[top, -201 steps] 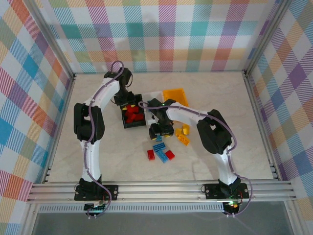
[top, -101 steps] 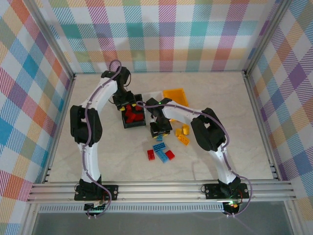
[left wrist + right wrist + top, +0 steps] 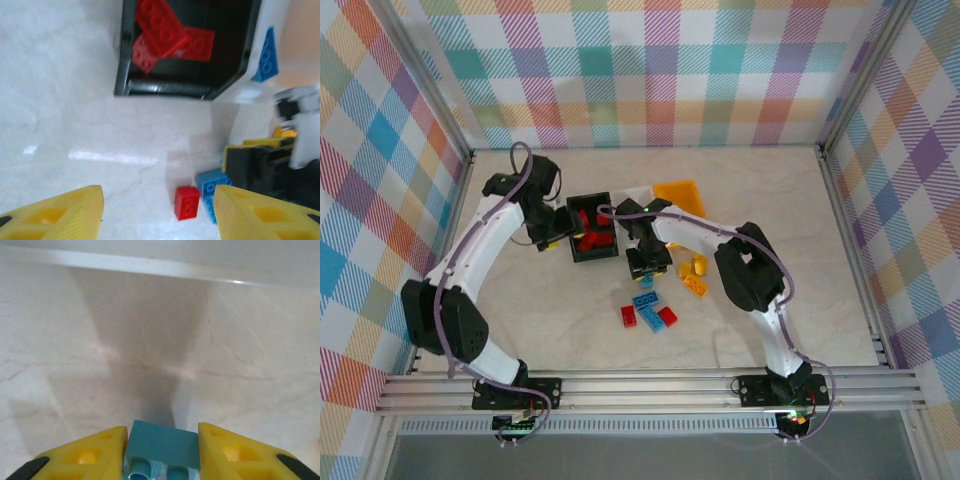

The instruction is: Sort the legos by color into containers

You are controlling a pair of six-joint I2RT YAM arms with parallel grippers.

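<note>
1. Legos (image 3: 646, 300) in red, blue and yellow lie loose on the table (image 3: 540, 310), just on the near side of the right claw (image 3: 648, 266).
2. Right claw is clenched on a blue brick (image 3: 162, 447), pinched between both fingers above bare table.
3. Left claw (image 3: 159, 215) is spread and empty, beside the black bin (image 3: 120, 75), which holds red bricks (image 3: 162, 32).
4. The gripped brick's lower end is cut off by the picture's edge.

Pastel plaid walls (image 3: 650, 70) ring a cream, marbled table (image 3: 520, 300). The black bin (image 3: 165, 90) holds red bricks (image 3: 160, 32), with an orange-yellow bin (image 3: 680, 195) at its two o'clock. The right tool (image 3: 161, 434) has yellow fingers (image 3: 95, 455) around a teal-blue brick (image 3: 162, 447).
</note>
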